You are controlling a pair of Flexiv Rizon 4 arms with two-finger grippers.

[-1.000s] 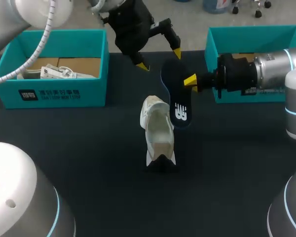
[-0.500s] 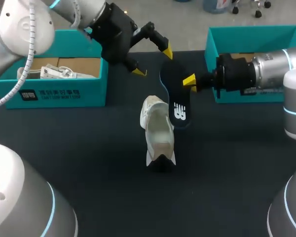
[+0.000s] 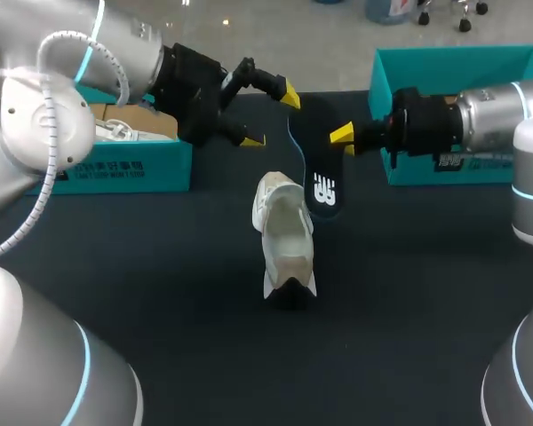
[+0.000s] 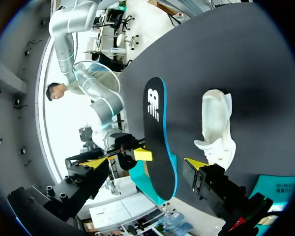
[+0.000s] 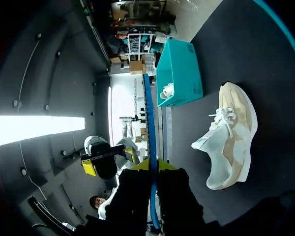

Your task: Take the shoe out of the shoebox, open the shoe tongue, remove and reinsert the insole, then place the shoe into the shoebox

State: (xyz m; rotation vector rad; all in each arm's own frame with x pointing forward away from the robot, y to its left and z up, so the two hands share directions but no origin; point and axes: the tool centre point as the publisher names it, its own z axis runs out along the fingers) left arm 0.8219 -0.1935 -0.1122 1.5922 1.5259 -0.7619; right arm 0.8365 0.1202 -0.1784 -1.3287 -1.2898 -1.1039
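A white shoe (image 3: 284, 235) lies on the dark table, its opening toward the front. Just behind it my right gripper (image 3: 345, 138) is shut on a dark navy insole (image 3: 318, 177) with a white logo, holding it clear of the shoe. From the right wrist, the insole (image 5: 151, 142) is a thin blue edge between my fingertips (image 5: 163, 165), with the shoe (image 5: 231, 142) ahead and to one side. My left gripper (image 3: 271, 115) stands open left of the insole's far end, holding nothing. In the left wrist view the insole (image 4: 157, 142) hangs ahead of that gripper (image 4: 148, 163), beside the shoe (image 4: 216, 125).
A teal shoebox (image 3: 124, 164) holding cardboard and white items stands at the back left under my left arm. A second teal shoebox (image 3: 462, 62) sits at the back right behind my right arm. Dark table (image 3: 160, 293) spreads in front of the shoe.
My left gripper has drawn back to the left, still open. The right gripper has carried the insole a little farther from the shoe. The shoe has not moved.
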